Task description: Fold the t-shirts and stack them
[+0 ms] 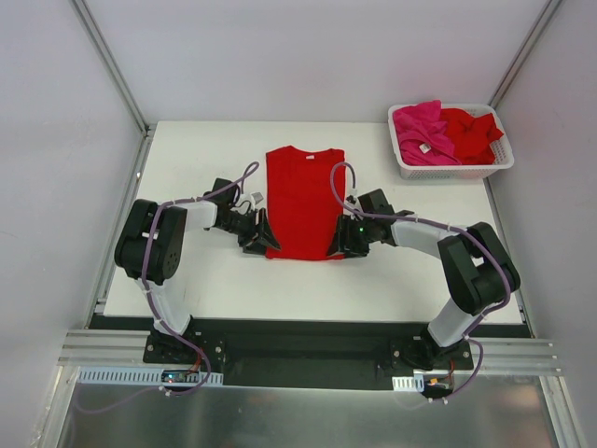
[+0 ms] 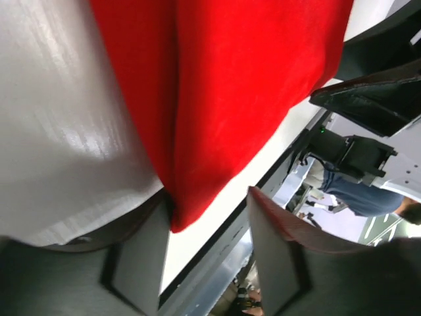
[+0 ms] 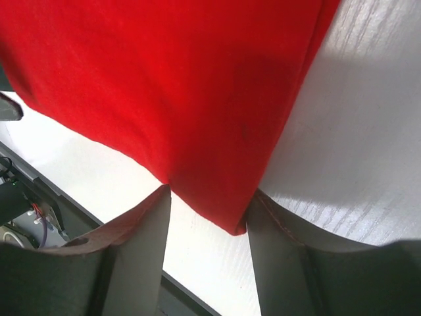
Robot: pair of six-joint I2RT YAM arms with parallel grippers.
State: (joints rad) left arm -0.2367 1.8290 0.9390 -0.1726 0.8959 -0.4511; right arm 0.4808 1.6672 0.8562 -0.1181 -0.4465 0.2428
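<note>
A bright red t-shirt (image 1: 305, 201) lies flat on the white table (image 1: 205, 159), folded into a long narrow strip with its neck at the far end. My left gripper (image 1: 264, 233) is at its near left corner and my right gripper (image 1: 338, 241) at its near right corner. In the left wrist view the red t-shirt's corner (image 2: 197, 131) rests against one finger of the left gripper (image 2: 207, 197), whose jaws stand apart. In the right wrist view the right gripper (image 3: 209, 192) straddles the t-shirt's corner (image 3: 217, 131), its jaws apart with cloth reaching both fingertips, not pinched.
A white slotted basket (image 1: 452, 166) stands at the far right corner of the table, holding a magenta-pink t-shirt (image 1: 420, 131) and a crumpled red t-shirt (image 1: 471, 133). Grey walls with metal rails close in the table. A black strip runs along the near edge.
</note>
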